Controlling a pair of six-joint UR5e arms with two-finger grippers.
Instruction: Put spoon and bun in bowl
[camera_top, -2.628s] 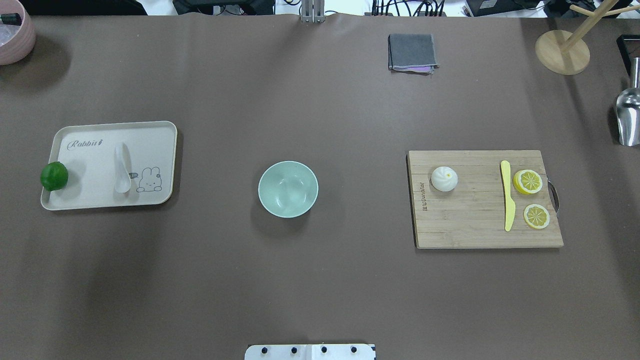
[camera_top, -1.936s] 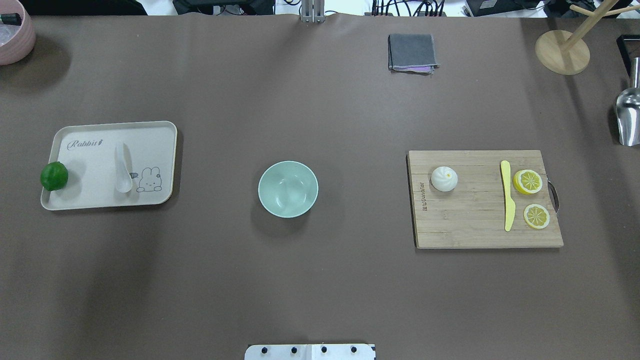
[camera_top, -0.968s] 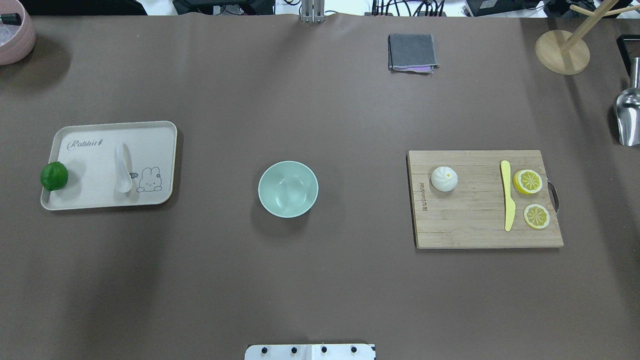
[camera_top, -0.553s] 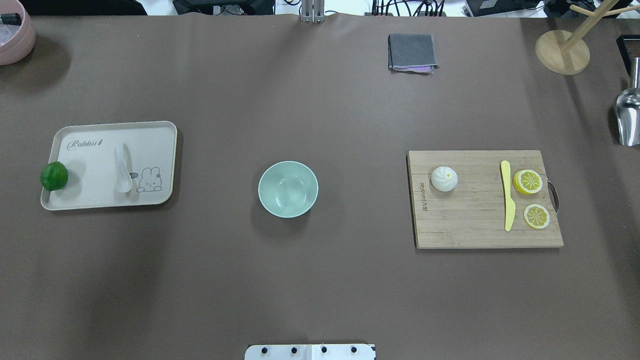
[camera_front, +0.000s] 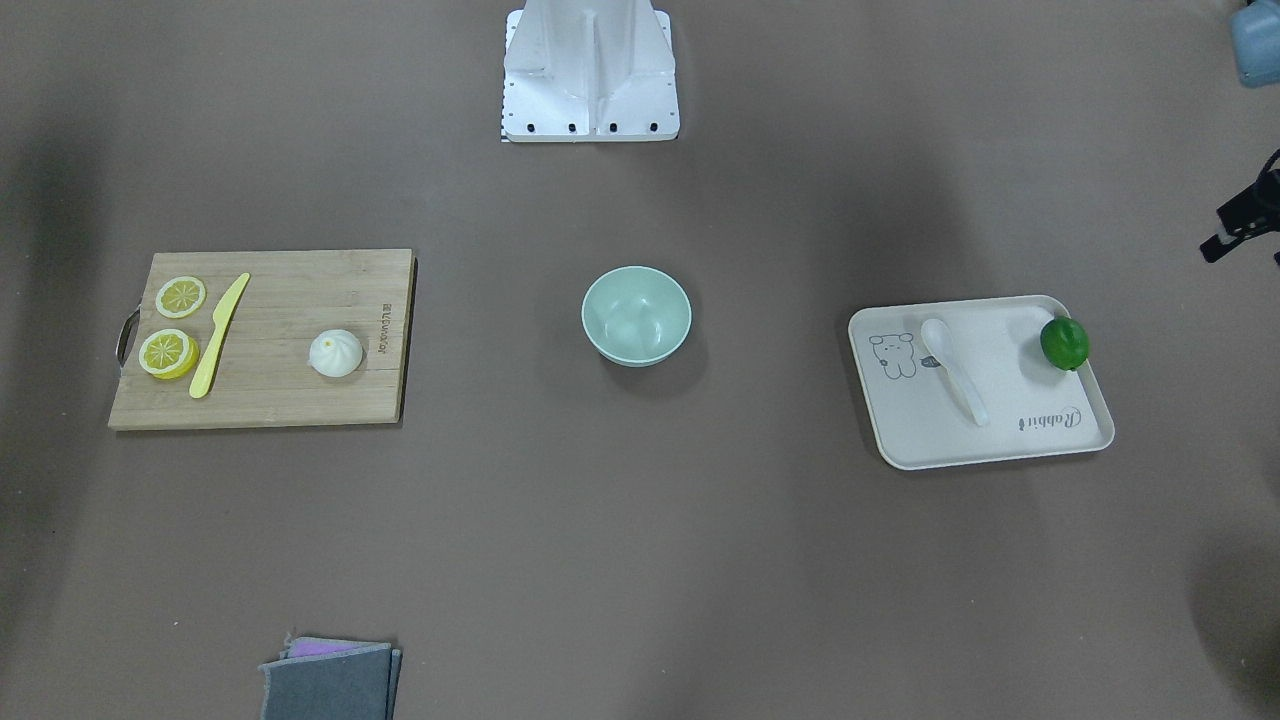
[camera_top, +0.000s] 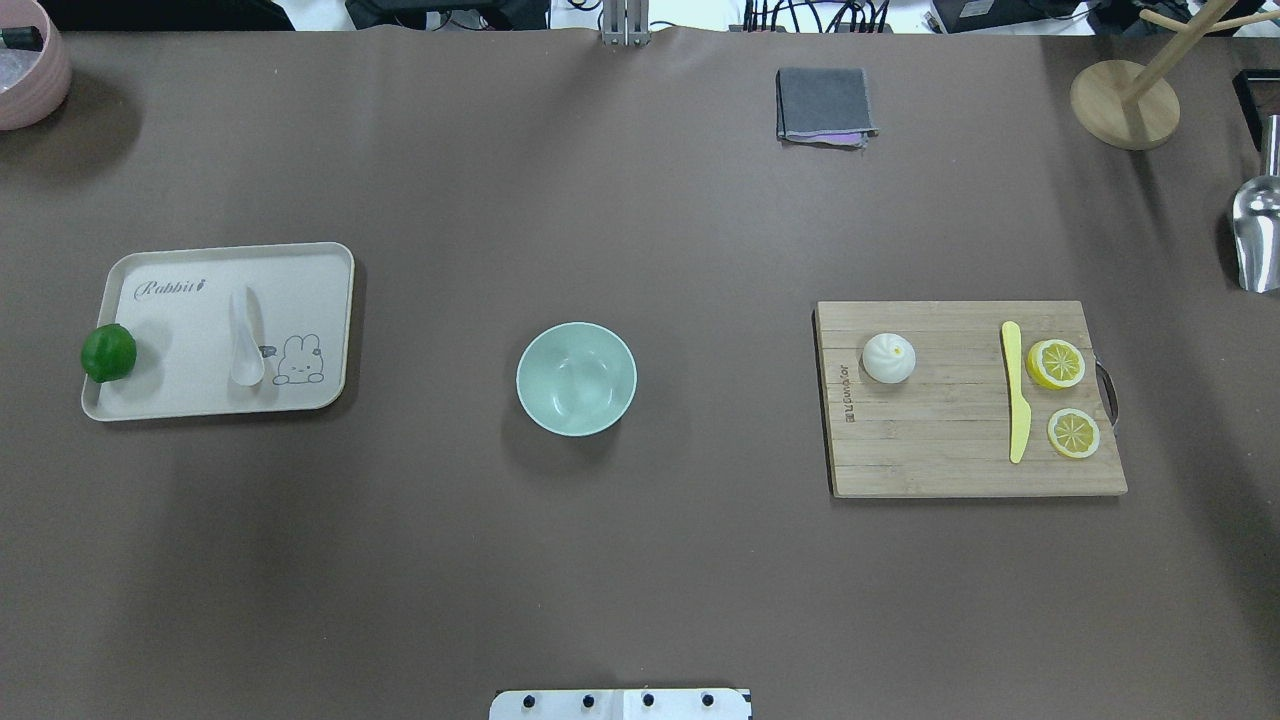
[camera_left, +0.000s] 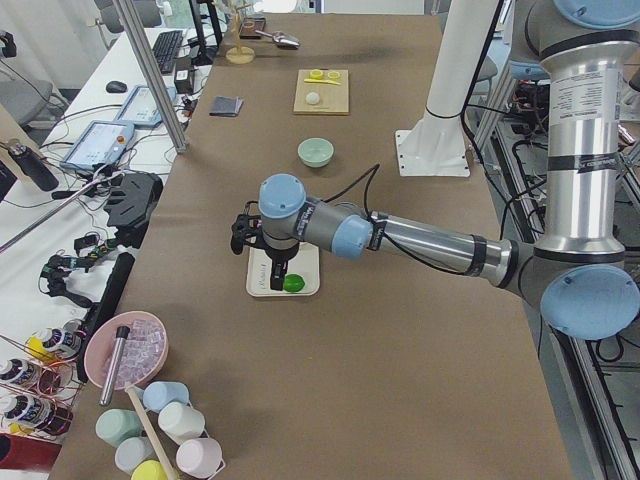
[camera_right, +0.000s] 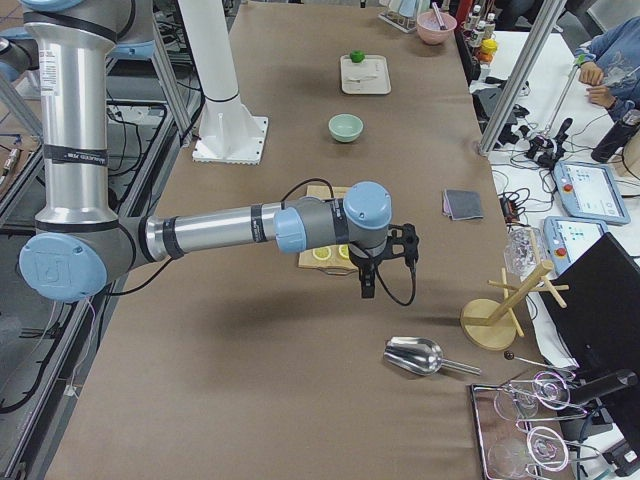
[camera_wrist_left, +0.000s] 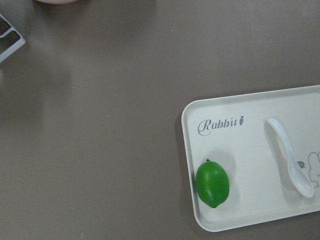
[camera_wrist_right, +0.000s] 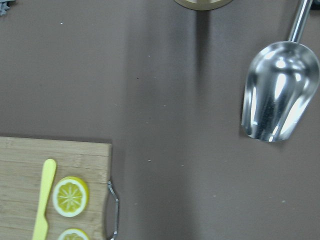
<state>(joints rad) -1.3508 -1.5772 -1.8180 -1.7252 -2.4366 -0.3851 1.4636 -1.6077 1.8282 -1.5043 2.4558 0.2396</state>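
Note:
The white spoon (camera_top: 245, 340) lies on the cream tray (camera_top: 180, 395) at the left, also in the left wrist view (camera_wrist_left: 290, 157). The white bun (camera_top: 888, 358) sits on the wooden cutting board (camera_top: 950, 460) at the right. The mint-green bowl (camera_top: 576, 378) stands empty at the table's middle. My left gripper (camera_left: 272, 270) hangs beyond the tray's lime end; my right gripper (camera_right: 366, 290) hangs beyond the board's lemon end. The left one is open; the right one shows only in a side view, so I cannot tell whether it is open or shut.
A green lime (camera_top: 108, 352) sits on the tray's left edge. A yellow knife (camera_top: 1015, 390) and two lemon slices (camera_top: 1056, 363) lie on the board. A grey cloth (camera_top: 824, 104), wooden stand (camera_top: 1124, 104), metal scoop (camera_top: 1258, 230) and pink bowl (camera_top: 25, 70) line the far side.

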